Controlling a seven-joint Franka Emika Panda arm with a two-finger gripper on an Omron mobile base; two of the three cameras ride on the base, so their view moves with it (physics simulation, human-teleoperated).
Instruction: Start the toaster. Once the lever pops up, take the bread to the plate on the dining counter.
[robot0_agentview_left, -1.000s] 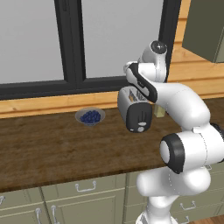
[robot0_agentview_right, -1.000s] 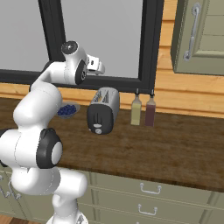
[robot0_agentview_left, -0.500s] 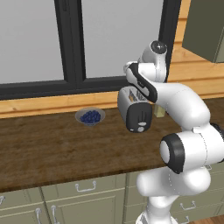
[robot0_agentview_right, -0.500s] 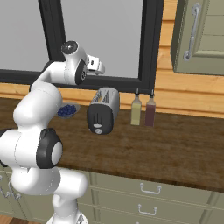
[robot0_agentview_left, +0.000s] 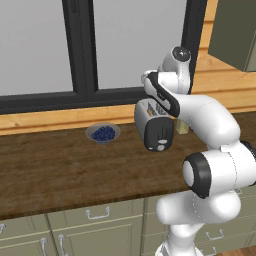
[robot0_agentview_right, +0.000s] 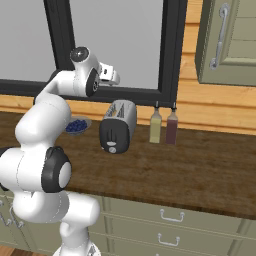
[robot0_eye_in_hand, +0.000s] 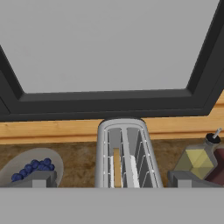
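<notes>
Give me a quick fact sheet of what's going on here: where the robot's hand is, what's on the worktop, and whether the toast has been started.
gripper: open, empty, raised above the toaster, in front of the window
toaster: on the wooden worktop, black end face toward the robot
bread: sitting down in the toaster's left slot as the hand view shows it
lever: pale tab on the black end face, pushed down
bowl of blueberries: on the worktop, left of the toaster
two bottles: standing right of the toaster, near the window
</notes>
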